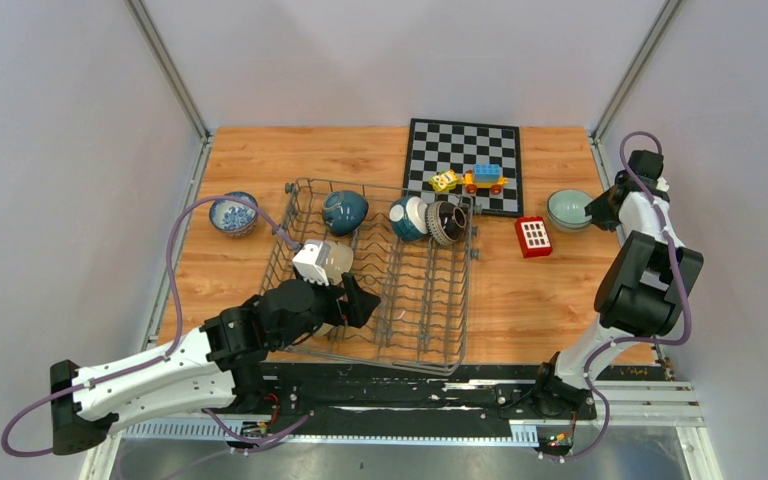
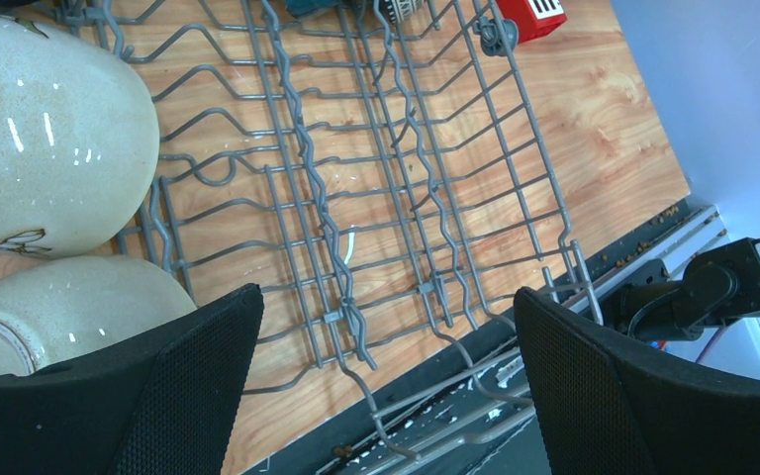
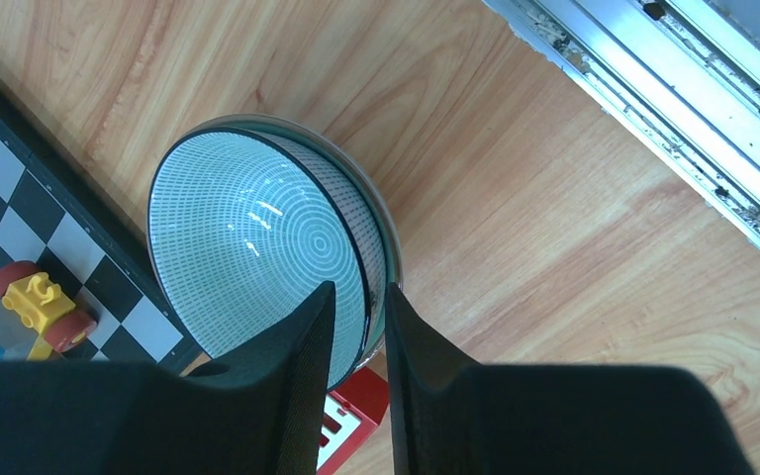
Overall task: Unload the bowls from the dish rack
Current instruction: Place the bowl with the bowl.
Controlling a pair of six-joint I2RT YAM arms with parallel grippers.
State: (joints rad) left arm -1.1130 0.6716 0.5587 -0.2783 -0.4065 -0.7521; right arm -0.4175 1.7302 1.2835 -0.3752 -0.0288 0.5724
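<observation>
Right fingers (image 3: 282,396) are clamping the pale green bowl (image 3: 247,237); best settling it flat before releasing. Left fingers (image 2: 158,396) are gaping.

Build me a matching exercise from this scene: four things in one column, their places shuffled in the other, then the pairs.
1. pale green bowl
2. blue-and-white bowl
3. beige bowls
4. toy truck

a. on the chessboard
b. inside the dish rack
c. on the table, left of the dish rack
d. rim between the right gripper fingers

Pairs: 1-d, 2-c, 3-b, 4-a
</observation>
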